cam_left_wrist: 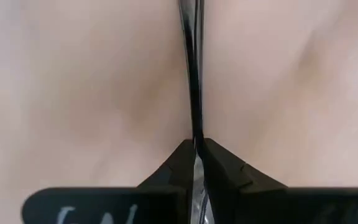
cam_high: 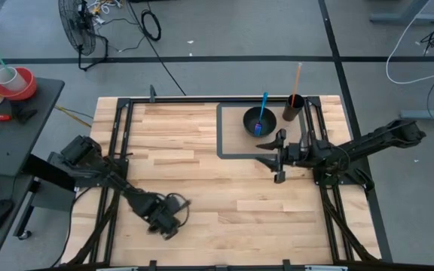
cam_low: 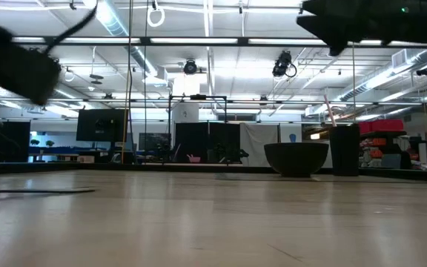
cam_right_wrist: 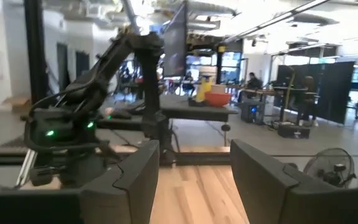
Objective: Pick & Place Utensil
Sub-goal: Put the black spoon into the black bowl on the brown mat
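My left gripper [cam_high: 168, 220] is low over the table's near left part, pointing down. In the left wrist view, my left gripper [cam_left_wrist: 196, 149] is shut on a thin shiny metal utensil [cam_left_wrist: 191, 62] that runs away from the fingertips over the wood. A black bowl [cam_high: 260, 122] with a blue utensil [cam_high: 262, 109] leaning in it stands on a dark-outlined mat [cam_high: 221, 132] at the far right. Beside it stands a dark cup [cam_high: 292, 108] holding an orange stick [cam_high: 298, 79]. My right gripper [cam_high: 277, 156] hovers open just near of the bowl, fingers pointing left. My left gripper pinches the thin metal utensil's shaft [cam_left_wrist: 195, 127] between its two fingertips [cam_left_wrist: 225, 165]. The fingers come from above, and the shaft runs on straight ahead from between them. I cannot tell whether its far end lies on the table.
The low view shows the bowl [cam_low: 296, 158] and cup [cam_low: 345, 148] standing at the far right of the wooden table [cam_low: 199, 215]. Black frame rails [cam_high: 119, 150] run along both sides of the table. Bare wood lies between the two arms. A side table with a red bowl [cam_high: 17, 83] stands off to the left.
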Controlling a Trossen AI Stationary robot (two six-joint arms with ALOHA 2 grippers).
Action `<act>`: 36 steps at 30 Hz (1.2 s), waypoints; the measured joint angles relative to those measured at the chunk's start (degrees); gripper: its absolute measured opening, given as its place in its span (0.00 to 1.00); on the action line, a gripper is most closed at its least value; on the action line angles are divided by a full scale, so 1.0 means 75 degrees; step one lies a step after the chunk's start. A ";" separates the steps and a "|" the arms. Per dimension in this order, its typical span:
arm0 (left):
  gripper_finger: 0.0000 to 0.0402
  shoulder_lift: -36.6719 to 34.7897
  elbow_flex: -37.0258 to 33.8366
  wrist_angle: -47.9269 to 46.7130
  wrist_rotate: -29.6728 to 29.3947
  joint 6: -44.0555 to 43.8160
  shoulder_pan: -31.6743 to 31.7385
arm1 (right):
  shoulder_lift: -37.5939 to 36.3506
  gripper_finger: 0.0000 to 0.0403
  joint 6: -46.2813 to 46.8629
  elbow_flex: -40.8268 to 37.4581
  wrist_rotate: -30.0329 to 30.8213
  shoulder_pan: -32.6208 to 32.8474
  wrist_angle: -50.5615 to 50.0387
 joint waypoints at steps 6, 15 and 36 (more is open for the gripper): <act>0.09 0.0017 0.0478 0.0392 -0.2123 0.1605 0.0436 | 0.1336 0.50 -0.0411 0.1208 0.0002 0.0331 -0.0701; 0.09 0.0198 0.0497 0.1837 -0.2888 0.3320 0.0825 | 0.3018 0.50 -0.0681 0.2702 0.0005 0.0588 -0.2330; 0.09 0.1140 0.0503 0.2975 -0.2929 0.4259 0.1037 | 0.5465 0.50 -0.0811 0.3657 -0.0008 0.0976 -0.2746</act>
